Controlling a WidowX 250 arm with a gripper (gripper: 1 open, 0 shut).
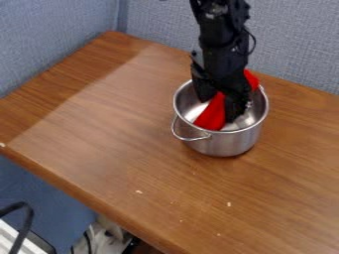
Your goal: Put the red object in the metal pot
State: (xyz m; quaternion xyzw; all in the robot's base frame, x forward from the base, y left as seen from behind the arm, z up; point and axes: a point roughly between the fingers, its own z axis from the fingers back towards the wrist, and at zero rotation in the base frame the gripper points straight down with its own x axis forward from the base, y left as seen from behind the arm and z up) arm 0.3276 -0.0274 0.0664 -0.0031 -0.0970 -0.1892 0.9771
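The red object (209, 113) lies slanted inside the metal pot (219, 143), its lower end near the pot's left inner wall and its upper end (251, 77) poking past the far rim. My gripper (223, 97) points down into the pot's mouth. Its dark fingers stand spread on either side of the red bar, so it looks open and no longer squeezes it. The pot's thin wire handle (185, 136) hangs at its front left. The arm hides the middle of the red object.
The pot stands toward the back right of a brown wooden table (106, 109). A blue-grey partition wall (66, 25) runs close behind. The table's front edge (79, 189) drops off to the floor with cables below.
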